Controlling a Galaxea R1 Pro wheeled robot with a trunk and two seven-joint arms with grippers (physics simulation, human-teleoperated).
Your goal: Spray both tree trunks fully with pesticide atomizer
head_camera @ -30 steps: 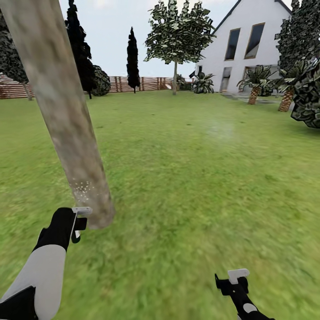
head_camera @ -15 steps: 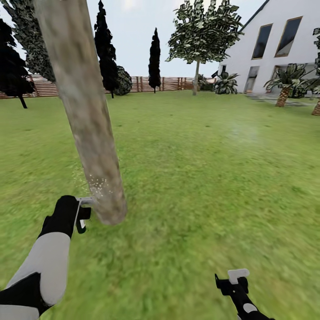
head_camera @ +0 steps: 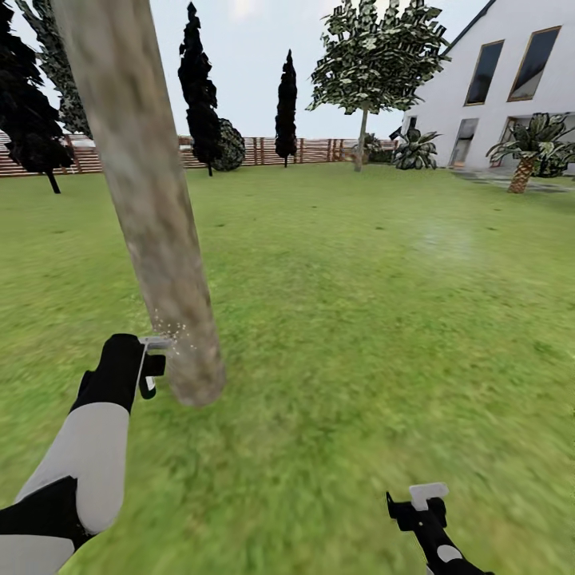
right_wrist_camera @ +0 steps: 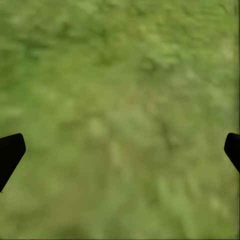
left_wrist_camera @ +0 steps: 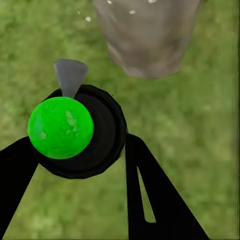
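- Head view shows the right gripper (head_camera: 425, 501) low over the lawn (head_camera: 359, 319), holding nothing; in the right wrist view its fingertips (right_wrist_camera: 10, 152) stand wide apart over grass.
- Left gripper (head_camera: 148, 369) is clamped on the pesticide atomizer (left_wrist_camera: 70, 132), whose green ball and grey nozzle show in the left wrist view.
- Nozzle sits just beside the tree trunk (head_camera: 152, 208) near its base, where white specks dot the bark.
- Farther off stand a second tree (head_camera: 375, 56), the wooden fence (head_camera: 263, 150) and a white house (head_camera: 511, 80).
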